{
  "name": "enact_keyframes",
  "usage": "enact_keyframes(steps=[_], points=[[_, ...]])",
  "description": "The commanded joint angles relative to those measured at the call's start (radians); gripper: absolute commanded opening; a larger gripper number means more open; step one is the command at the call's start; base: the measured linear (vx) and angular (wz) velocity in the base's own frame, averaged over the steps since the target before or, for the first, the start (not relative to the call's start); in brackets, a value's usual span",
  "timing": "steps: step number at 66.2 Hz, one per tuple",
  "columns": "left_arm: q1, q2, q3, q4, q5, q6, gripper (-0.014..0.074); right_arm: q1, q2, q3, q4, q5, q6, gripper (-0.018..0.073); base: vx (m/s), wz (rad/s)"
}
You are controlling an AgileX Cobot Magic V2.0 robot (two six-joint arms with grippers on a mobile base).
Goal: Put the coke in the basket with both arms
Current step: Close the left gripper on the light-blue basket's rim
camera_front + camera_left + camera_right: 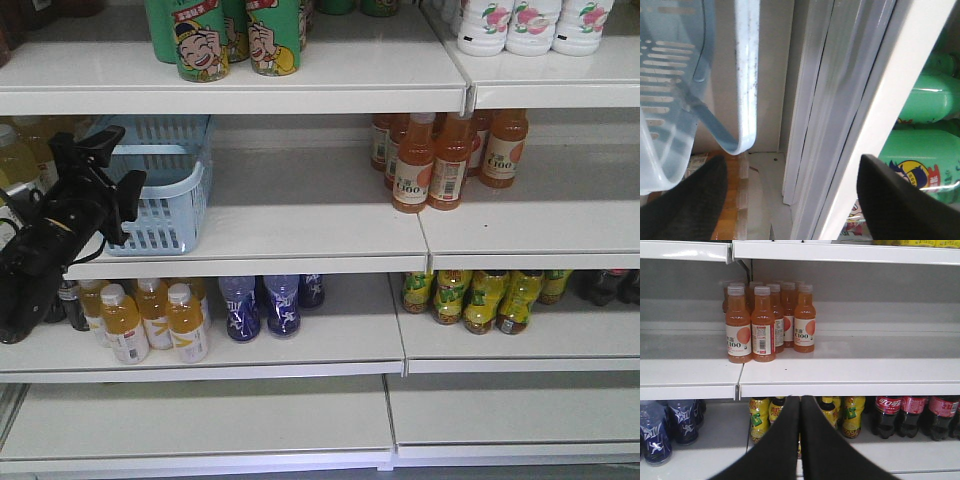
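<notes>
Left gripper (792, 159): jaws wide apart, empty, just beside the basket (175, 200) on the middle shelf (300, 235). Right gripper (800, 405): fingers pressed together, nothing held. Coke (888, 415) (dark bottles, red labels) stands on the lower shelf (920, 452), right of the yellow bottles (760, 417)

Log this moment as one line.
left pincer open near basket | right pincer shut, empty | coke bottles on lower shelf, untouched | basket on middle shelf
</notes>
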Motion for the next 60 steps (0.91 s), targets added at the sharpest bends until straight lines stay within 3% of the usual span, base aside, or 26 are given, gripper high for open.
enact_keyframes(steps=[1,27,40,60], points=[[0.008,-0.042,-0.048,-0.010,-0.036,-0.010,0.0522,-0.001,-0.015,0.015,-0.008,-0.075,-0.004,-0.0009,0.00,0.00],[0.050,-0.035,-0.124,0.025,0.088,-0.011,0.0522,-0.001,-0.015,0.015,-0.008,-0.075,-0.004,-0.0009,0.00,0.00],[0.053,0.020,-0.201,0.068,0.112,-0.111,0.0522,-0.001,-0.015,0.015,-0.008,-0.075,-0.004,-0.0009,0.00,0.00],[0.055,0.097,-0.340,0.075,0.147,-0.114,0.0514,-0.001,-0.015,0.015,-0.008,-0.075,-0.004,-0.0009,0.00,0.00]])
